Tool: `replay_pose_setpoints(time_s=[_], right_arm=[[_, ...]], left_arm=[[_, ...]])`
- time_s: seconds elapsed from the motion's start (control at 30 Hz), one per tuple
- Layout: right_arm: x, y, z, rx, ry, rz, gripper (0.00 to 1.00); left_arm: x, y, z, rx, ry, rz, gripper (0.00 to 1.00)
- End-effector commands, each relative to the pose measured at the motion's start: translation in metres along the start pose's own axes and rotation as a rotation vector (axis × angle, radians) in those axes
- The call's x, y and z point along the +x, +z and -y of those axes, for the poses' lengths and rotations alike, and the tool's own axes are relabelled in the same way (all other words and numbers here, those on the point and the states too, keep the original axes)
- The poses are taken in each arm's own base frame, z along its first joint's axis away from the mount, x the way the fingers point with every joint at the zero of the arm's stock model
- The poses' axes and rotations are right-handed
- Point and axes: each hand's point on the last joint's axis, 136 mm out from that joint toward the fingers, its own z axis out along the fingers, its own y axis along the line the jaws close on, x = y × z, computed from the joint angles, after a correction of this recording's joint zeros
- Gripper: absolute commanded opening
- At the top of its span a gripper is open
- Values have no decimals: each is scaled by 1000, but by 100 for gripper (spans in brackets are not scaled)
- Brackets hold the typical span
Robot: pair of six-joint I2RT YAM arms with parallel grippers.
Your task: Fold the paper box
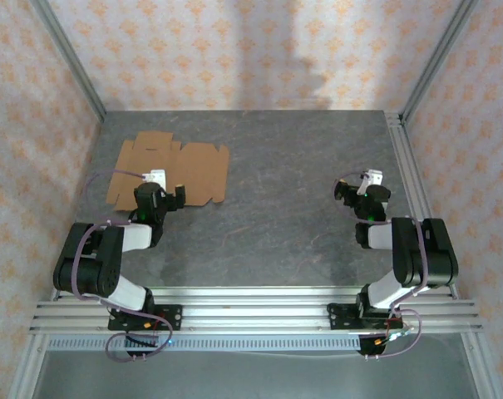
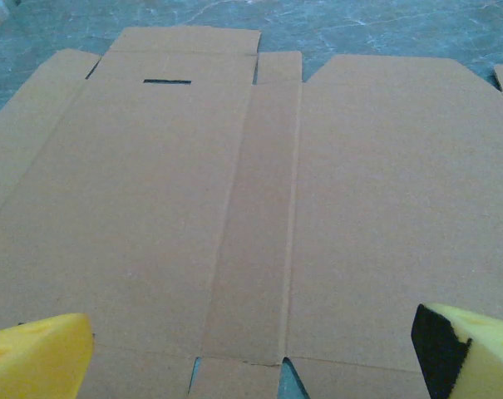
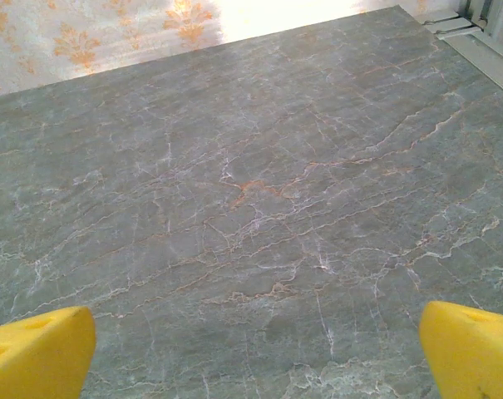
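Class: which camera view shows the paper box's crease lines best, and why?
The left wrist view: the paper box lies flat close below, its creases and slot sharp. The top external view gives its whole notched outline, small, with the left gripper over its near edge. The right wrist camera faces grey tabletop.

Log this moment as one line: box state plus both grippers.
paper box: flat, unfolded, far-left on table | left gripper: open, above box | right gripper: open, above table, away from box
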Motion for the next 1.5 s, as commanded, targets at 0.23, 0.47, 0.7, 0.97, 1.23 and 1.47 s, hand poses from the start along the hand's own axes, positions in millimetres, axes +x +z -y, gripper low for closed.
replay_pose_setpoints(time_s=[0.23,0.47,0.7,0.97,1.23,1.47], right_arm=[[-4,-1,1,8,11,25,99],[-4,0,1,9,12,24,99],[-4,0,2,14,12,25,99],[-16,-11,-1,9,15,47,99],[-52,-27,-13,-21,29,26,99],[-85,-30,-33,-44,112,-19,99]], left_arm=[[-20,0,-2,-19,-17,60,100],[-20,0,-3,-20,-17,60,100],[-20,0,-3,-20,-17,60,100],[-40,-10,3,-9,16,22,100],[-85,-37,12,-12,33,36,100],[-103,-24,21,-45,-168,-93,100]])
